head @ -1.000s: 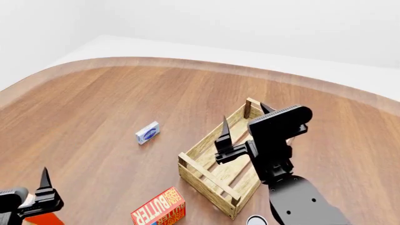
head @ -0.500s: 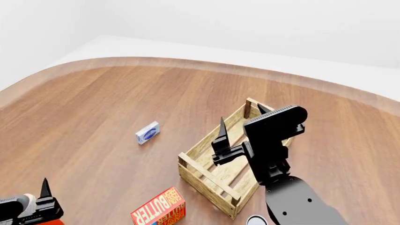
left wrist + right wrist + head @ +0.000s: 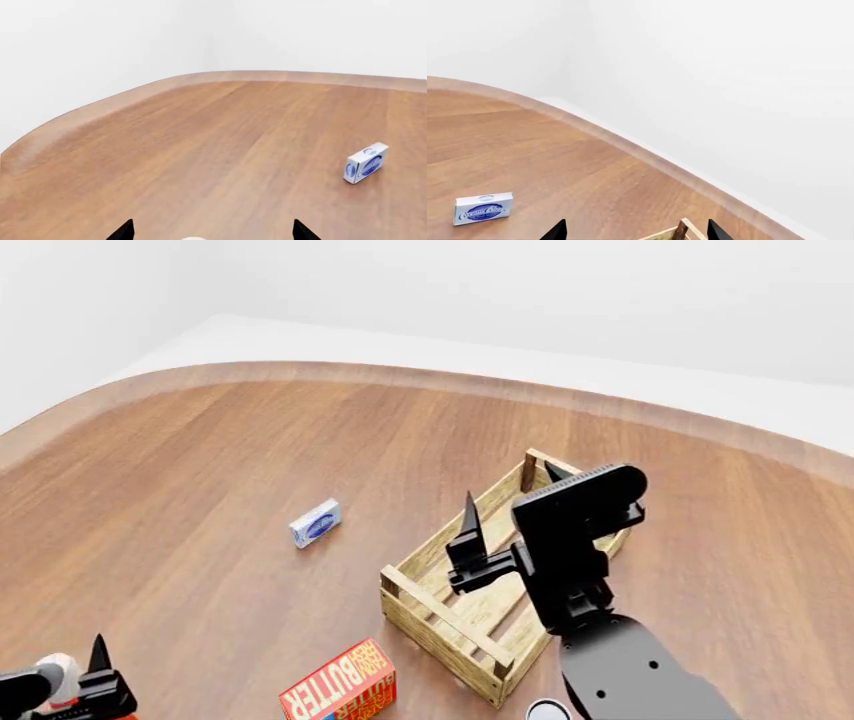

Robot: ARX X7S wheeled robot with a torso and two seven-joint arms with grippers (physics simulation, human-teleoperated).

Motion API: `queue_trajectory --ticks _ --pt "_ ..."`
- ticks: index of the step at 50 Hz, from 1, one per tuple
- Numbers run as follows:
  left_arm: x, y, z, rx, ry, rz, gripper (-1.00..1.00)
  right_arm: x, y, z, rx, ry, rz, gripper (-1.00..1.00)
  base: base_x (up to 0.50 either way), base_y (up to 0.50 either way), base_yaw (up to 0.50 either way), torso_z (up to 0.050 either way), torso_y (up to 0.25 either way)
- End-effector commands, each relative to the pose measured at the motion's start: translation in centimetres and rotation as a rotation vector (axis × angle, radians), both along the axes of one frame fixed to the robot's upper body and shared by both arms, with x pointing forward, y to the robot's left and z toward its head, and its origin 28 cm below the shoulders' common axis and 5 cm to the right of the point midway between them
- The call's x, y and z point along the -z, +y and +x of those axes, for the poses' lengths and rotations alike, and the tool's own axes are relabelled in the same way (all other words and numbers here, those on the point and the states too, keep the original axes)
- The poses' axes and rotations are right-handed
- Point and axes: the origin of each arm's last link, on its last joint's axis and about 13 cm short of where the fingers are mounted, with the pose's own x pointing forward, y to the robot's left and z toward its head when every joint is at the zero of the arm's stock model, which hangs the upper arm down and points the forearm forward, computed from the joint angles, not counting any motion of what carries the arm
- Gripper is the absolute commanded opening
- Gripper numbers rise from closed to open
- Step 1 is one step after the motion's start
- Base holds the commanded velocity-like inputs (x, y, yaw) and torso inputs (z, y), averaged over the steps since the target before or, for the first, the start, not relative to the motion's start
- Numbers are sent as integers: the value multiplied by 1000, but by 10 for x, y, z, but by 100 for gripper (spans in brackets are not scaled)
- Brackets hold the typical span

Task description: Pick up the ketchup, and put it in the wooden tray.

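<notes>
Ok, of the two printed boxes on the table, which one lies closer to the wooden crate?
The red-and-yellow butter box, lying just off the pale wooden slatted crate's near corner; the small blue-and-white box sits farther away.

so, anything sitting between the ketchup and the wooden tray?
Yes. The butter box lies on the table roughly between the ketchup and the wooden tray, and the open right gripper hangs over the tray.

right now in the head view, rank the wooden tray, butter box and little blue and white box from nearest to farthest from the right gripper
Measured from the right gripper:
1. Wooden tray: directly beneath it, the fingers hang over its slats.
2. Butter box: on the table off the tray's near corner, toward the robot.
3. Blue and white box: out on the open table to the tray's left.
The last two look nearly equal, so their order is uncertain.
</notes>
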Motion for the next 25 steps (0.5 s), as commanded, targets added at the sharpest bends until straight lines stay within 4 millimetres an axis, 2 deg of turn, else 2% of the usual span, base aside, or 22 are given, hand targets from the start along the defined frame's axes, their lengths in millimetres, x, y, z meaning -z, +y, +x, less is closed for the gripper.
queue_trajectory --ticks 1,25 --pt "5 2 -1 -12 48 -29 100 -1 2 0 -1 2 -4 100 0 0 0 0 0" --pt "20 4 8 -50 137 -94 100 -2 2 -2 5 8 -12 100 0 0 0 0 0"
